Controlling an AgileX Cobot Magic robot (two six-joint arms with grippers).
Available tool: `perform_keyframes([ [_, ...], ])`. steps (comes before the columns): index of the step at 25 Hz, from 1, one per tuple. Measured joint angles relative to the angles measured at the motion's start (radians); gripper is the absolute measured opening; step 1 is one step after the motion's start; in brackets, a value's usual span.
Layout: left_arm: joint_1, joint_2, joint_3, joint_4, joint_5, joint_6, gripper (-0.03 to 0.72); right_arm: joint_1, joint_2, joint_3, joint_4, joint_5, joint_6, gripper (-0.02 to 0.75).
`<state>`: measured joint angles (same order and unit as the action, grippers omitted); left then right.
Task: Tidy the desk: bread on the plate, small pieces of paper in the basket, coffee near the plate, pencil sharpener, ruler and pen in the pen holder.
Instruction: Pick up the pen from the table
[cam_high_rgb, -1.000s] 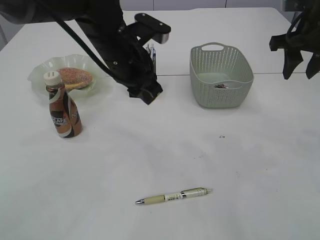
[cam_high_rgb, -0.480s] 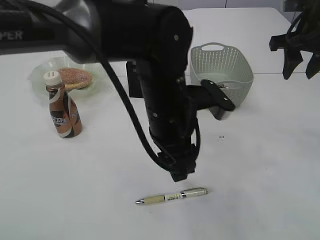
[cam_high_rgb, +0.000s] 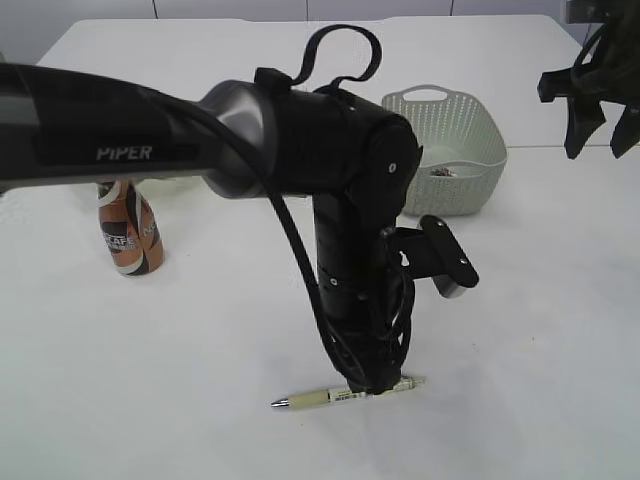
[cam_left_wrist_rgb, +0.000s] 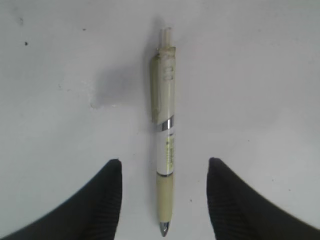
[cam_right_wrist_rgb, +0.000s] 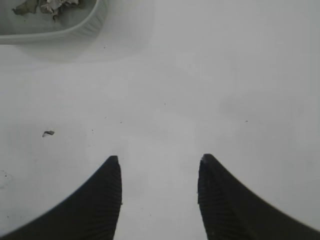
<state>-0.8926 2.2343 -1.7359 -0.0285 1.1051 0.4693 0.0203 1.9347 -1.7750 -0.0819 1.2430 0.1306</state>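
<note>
A beige and white pen (cam_high_rgb: 310, 399) lies on the white table near the front edge. In the left wrist view the pen (cam_left_wrist_rgb: 164, 145) lies lengthwise between my open left gripper's (cam_left_wrist_rgb: 164, 170) two fingers, untouched. In the exterior view the left gripper (cam_high_rgb: 372, 385) is down at the pen's middle. My right gripper (cam_high_rgb: 600, 125) hangs open and empty at the far right; it also shows in the right wrist view (cam_right_wrist_rgb: 159, 165). The coffee bottle (cam_high_rgb: 128, 232) stands at the left. The grey basket (cam_high_rgb: 455, 150) holds paper bits (cam_right_wrist_rgb: 47, 6). Bread, plate and pen holder are hidden behind the left arm.
A small paper scrap (cam_right_wrist_rgb: 48, 133) lies on the table near the basket's front. The left arm's big black body (cam_high_rgb: 330, 170) spans the middle of the exterior view.
The left arm has swung from the back of the table, forward and down, and its open gripper now straddles the pen. The right arm has not moved.
</note>
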Motion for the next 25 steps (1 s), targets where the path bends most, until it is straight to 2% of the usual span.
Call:
perform_keyframes([
  [25,0.0,0.1,0.0,-0.026,-0.064,0.014,0.384,0.0,0.0,0.0,0.0,0.0,-0.006,0.365],
])
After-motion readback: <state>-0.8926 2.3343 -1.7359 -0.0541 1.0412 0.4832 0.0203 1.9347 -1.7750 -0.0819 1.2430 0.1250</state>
